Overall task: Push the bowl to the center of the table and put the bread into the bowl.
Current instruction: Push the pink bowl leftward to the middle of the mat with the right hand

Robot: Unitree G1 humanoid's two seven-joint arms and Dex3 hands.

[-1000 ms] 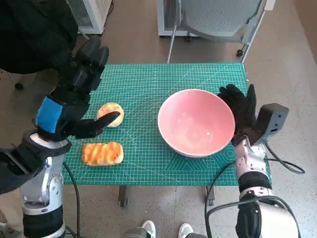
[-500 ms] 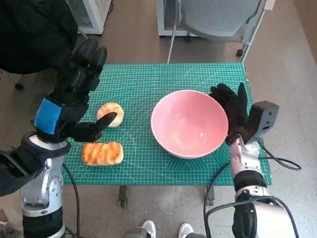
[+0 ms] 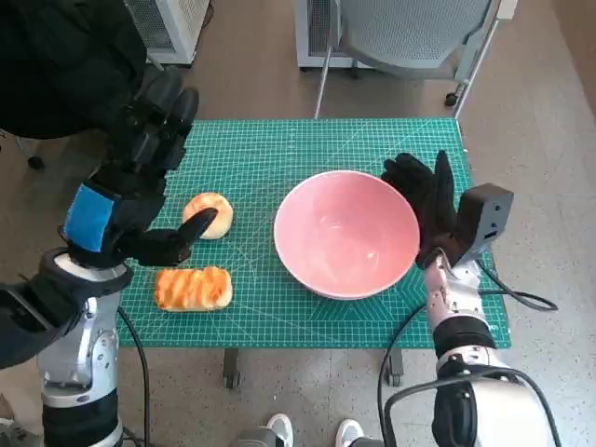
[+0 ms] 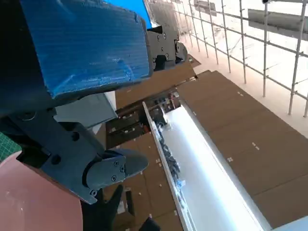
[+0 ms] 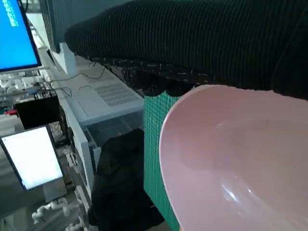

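Right hand [image 3: 426, 200] in black knitted glove, fingers spread flat against rim of wide pink plastic bowl [image 3: 345, 233], holding nothing, blue-taped left hand [image 3: 126, 200] open, fingers extended, thumb tip high above round golden bread roll [image 3: 209, 214]

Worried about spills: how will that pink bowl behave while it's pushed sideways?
The pink bowl looks smooth and rigid, so it probably slides on the green mat. It is wide and empty, likely light. The right hand pressing near its rim could tilt it.

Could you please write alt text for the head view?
A gloved right hand presses a round pink bowl on a green cutting mat. The blue-taped left hand hovers open by a round bun and a glazed loaf.
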